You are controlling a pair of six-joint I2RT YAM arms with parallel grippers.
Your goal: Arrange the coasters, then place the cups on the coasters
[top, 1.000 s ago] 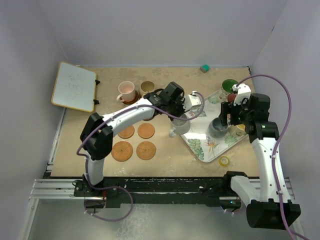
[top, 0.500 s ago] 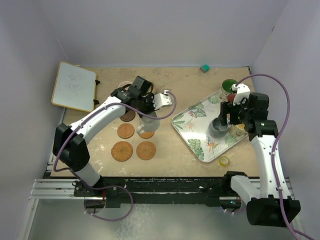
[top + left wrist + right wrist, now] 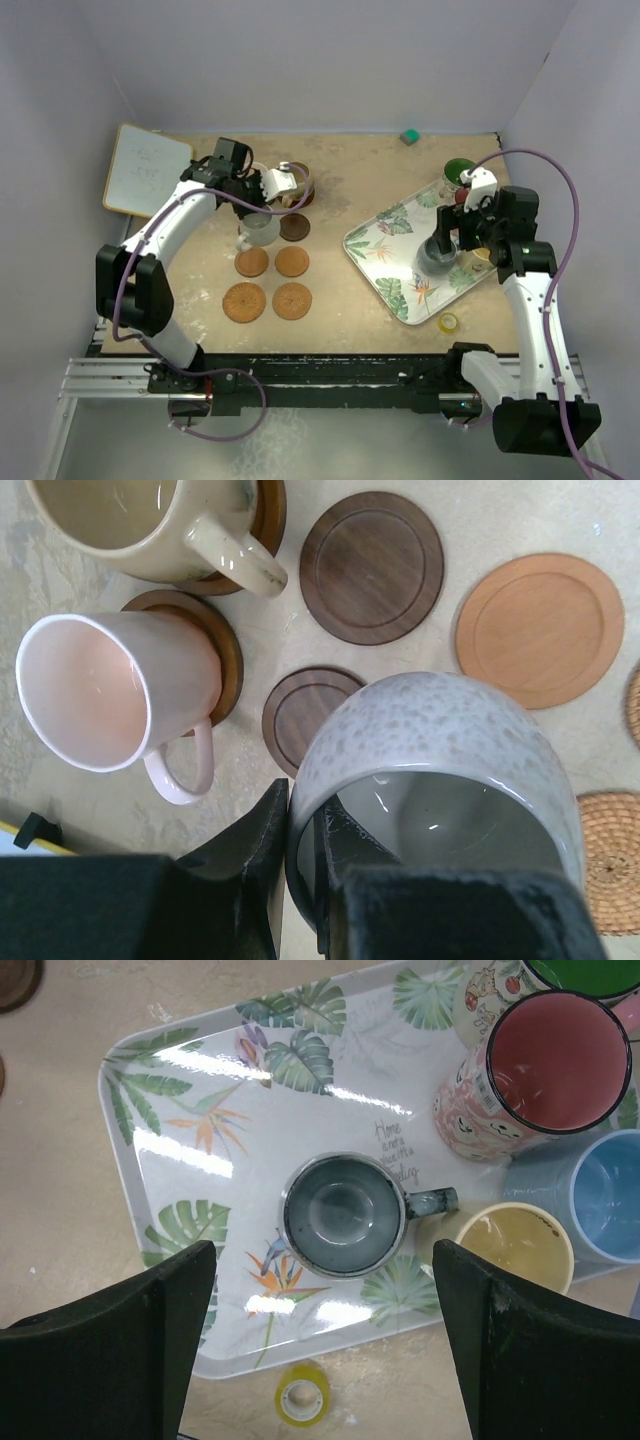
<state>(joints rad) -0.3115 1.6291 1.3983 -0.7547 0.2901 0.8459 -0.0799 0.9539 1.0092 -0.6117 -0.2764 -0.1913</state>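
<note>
The left tool (image 3: 302, 825) is pinched narrow on the rim of the grey mug (image 3: 440, 770), one finger inside and one outside. The mug hangs over the dark coaster (image 3: 300, 715) at 3 o'clock of the pink mug (image 3: 110, 705). A rim pinch lets a heavy mug swing or slip. In the left wrist view the mug covers only the coaster's 4 o'clock part, so I judge it could land tilted or half off. The outer finger sits on the pink mug's side, and a careless descent could nudge that mug off its own coaster.

The right tool (image 3: 322, 1260) stands wide, a finger at 9 and at 3 o'clock of the slate mug (image 3: 345, 1215) on the tray (image 3: 150, 1090), gripping nothing. The slate mug's handle points to 3 o'clock, at the yellow mug (image 3: 510, 1250) just beside it. The finger on that side could catch the handle or shove the yellow mug.

In the right wrist view the tray's 9 o'clock half is bare, while the red mug (image 3: 555, 1060) and its neighbours crowd 1 to 3 o'clock. The tape roll (image 3: 302, 1397) lies just off the 6 o'clock rim. In the top view the desk (image 3: 340, 170) is open between tray and coasters. The pale coasters (image 3: 292, 262) wait at 6 o'clock of the grey mug, and the whiteboard (image 3: 150, 172) lies near the left tool at 9 o'clock.
</note>
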